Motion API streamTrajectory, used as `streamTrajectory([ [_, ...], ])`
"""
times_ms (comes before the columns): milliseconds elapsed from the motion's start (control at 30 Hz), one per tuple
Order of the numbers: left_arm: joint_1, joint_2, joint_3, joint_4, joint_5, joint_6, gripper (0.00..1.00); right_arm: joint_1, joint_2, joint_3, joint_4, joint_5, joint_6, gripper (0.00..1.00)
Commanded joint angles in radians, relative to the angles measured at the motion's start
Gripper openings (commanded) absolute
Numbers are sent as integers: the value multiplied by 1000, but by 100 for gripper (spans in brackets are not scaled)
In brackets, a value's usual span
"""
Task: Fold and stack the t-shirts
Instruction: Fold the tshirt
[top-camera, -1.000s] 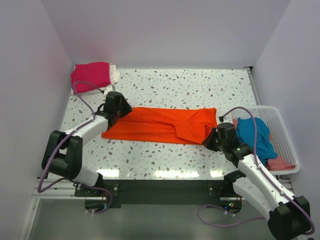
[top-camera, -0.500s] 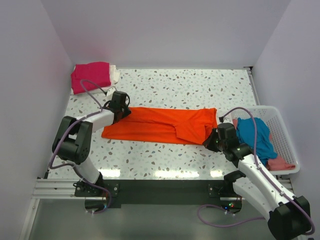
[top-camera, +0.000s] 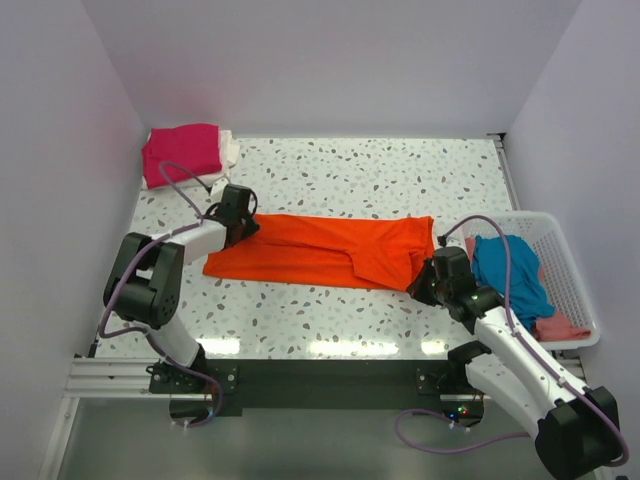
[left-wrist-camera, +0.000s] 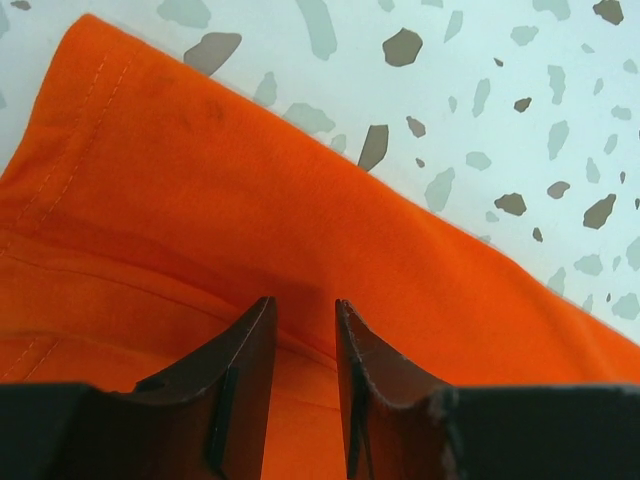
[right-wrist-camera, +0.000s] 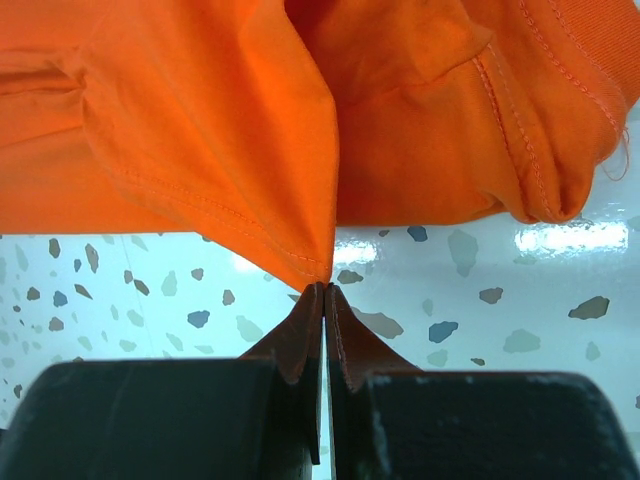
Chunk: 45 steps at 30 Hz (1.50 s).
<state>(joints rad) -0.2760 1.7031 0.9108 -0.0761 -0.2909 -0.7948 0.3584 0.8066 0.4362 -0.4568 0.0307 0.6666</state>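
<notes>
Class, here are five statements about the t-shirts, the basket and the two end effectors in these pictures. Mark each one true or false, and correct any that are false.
1. The orange t-shirt lies stretched across the table. True.
2. The right end effector is open and clear of the cloth. False: it is pinched shut on the orange t-shirt's edge.
3. The teal-blue t-shirt lies in the white basket. True.
4. The magenta-pink t-shirt is in the basket too. False: it sits folded at the table's far left corner.
5. The left end effector is at the orange t-shirt's left end. True.
</notes>
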Motion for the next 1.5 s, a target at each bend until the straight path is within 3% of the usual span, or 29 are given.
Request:
streamTrajectory([
  [0,9,-66,-33,15,4,-20,34,-6,-1,19,-5,32,10,1],
  [800,38,-313,-156,-21,36,-4,34,-3,3,29,9,38,14,5],
  [1000,38,-342,-122,-8,55,34,43,-4,0,30,1,46,16,6],
  [1200,37,-260,-55,4,71,43,49,-4,-7,35,1,46,19,9],
  [1467,37,-129,17,13,56,29,50,-3,-4,38,-5,60,16,9],
])
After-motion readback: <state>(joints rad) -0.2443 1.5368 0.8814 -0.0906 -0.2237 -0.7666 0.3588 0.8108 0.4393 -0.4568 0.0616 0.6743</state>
